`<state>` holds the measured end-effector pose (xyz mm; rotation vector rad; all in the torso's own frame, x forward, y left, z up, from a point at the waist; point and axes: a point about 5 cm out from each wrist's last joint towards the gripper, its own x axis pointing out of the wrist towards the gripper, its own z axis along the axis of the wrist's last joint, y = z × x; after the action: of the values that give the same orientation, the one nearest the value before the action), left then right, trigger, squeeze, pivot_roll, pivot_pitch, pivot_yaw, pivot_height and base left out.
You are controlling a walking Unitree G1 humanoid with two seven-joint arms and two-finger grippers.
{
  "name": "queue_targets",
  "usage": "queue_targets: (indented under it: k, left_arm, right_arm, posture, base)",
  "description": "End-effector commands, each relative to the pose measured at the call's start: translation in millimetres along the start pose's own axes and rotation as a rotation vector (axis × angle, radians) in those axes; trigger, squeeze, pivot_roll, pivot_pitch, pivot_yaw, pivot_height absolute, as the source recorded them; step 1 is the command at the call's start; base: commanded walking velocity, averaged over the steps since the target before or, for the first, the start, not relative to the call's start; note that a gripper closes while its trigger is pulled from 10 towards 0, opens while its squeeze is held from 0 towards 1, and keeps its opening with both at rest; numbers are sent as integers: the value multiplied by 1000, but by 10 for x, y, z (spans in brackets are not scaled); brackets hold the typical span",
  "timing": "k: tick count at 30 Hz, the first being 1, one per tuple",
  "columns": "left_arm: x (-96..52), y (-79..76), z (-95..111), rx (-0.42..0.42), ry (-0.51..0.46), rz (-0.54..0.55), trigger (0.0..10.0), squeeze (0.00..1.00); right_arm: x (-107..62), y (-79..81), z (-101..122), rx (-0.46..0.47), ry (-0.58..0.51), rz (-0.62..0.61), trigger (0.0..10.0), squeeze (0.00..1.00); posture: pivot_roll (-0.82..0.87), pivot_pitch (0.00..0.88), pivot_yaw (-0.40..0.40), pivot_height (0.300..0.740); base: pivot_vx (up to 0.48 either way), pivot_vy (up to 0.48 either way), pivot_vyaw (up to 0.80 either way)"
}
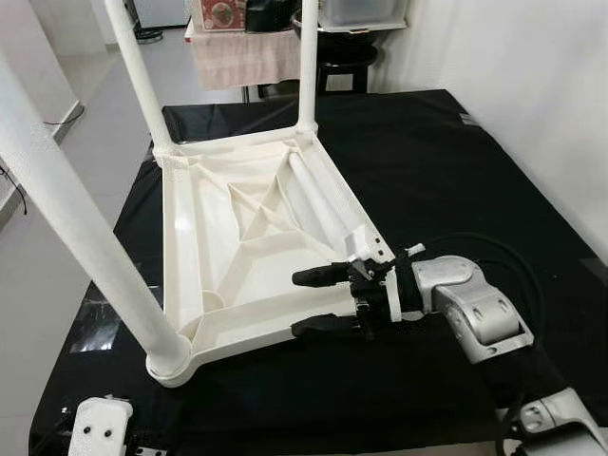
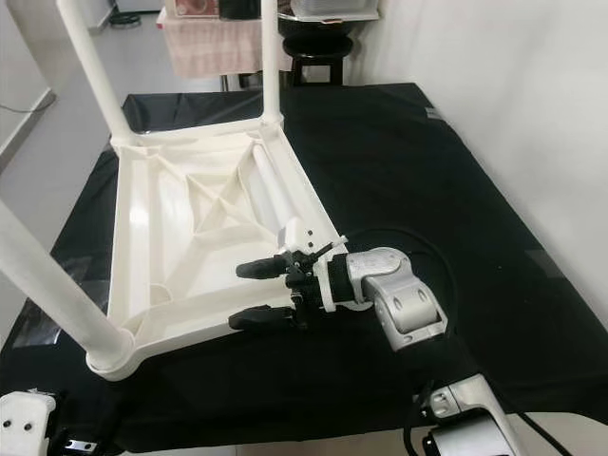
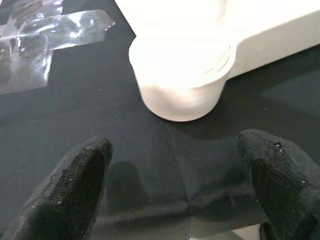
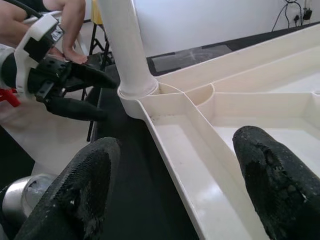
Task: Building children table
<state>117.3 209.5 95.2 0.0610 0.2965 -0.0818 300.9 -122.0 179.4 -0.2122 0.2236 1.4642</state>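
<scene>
A white plastic children's table (image 1: 237,256) lies upside down on the black-covered worktop (image 1: 456,171). Legs stand up from the near-left corner (image 1: 76,228), the far-left corner (image 1: 138,76) and the far-right corner (image 1: 307,66). A loose white tube (image 1: 309,185) lies inside the underside along the right rim. My right gripper (image 1: 297,302) is open at the near-right corner, with the table's front rim (image 4: 170,145) passing between its fingers. My left gripper (image 3: 175,165) is open low over the cloth, facing the near-left leg's socket (image 3: 180,75) without touching it.
A crumpled clear plastic sheet (image 3: 45,35) lies on the cloth by the near-left corner. A stand with a pink cloth (image 1: 242,52) and a dark stool are beyond the worktop's far end. A person's bare legs are behind my left gripper (image 4: 102,95). A white wall runs along the right.
</scene>
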Motion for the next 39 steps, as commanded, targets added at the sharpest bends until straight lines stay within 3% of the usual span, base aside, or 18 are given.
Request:
queue_targets:
  k: [1, 6, 9, 13, 20, 24, 26, 27, 29, 31, 35, 39]
  left_arm:
    - [12, 42, 116, 10, -48, -1, 10000, 0]
    - [84, 4, 245, 7, -108, -17, 10000, 0]
    - [303, -31, 524, 7, -243, -22, 10000, 0]
    - [439, -54, 651, -8, -305, -32, 10000, 0]
    - [521, -81, 699, -7, -323, -28, 10000, 0]
    - [504, 57, 632, 6, -294, 86, 10000, 0]
    - [464, 246, 588, 21, -271, 234, 10000, 0]
    - [464, 246, 588, 21, -271, 234, 10000, 0]
    - [404, 437, 561, 42, -257, 370, 10000, 0]
    - [370, 523, 552, 37, -258, 423, 10000, 0]
    - [349, 585, 555, 32, -261, 455, 10000, 0]
    - [386, 530, 568, 34, -265, 421, 10000, 0]
  right_arm:
    - [-41, -34, 70, -13, -36, -18, 10000, 0]
    - [-51, -38, 91, -16, -47, -18, 10000, 0]
    - [-63, -10, 118, -18, -65, 4, 10000, 0]
    - [-54, 13, 117, -20, -69, 13, 10000, 0]
    - [-26, 40, 103, -16, -73, 22, 10000, 0]
    - [-18, 50, 102, -13, -76, 28, 10000, 0]
    - [-14, 58, 102, -10, -79, 33, 10000, 0]
    - [-14, 58, 102, -10, -79, 33, 10000, 0]
    - [-8, 69, 100, -7, -81, 41, 10000, 0]
    - [-1, 76, 96, -5, -82, 44, 10000, 0]
    - [24, 85, 82, -4, -78, 50, 10000, 0]
    - [44, 91, 69, -4, -73, 51, 10000, 0]
  posture:
    - [34, 78, 21, 740]
    - [34, 78, 21, 740]
    - [14, 68, 14, 740]
    - [6, 66, 16, 740]
    - [0, 67, 20, 740]
    - [-2, 70, 22, 740]
    - [0, 71, 22, 740]
    - [0, 71, 22, 740]
    - [4, 71, 20, 740]
    - [6, 72, 19, 740]
    - [7, 72, 18, 740]
    - [4, 71, 19, 740]
  base:
    - [0, 0, 0]
    - [0, 0, 0]
    - [0, 0, 0]
    - [0, 0, 0]
    - [0, 0, 0]
    - [0, 0, 0]
    - [0, 0, 0]
    - [0, 0, 0]
    - [0, 0, 0]
    - [0, 0, 0]
    - [0, 0, 0]
    - [0, 0, 0]
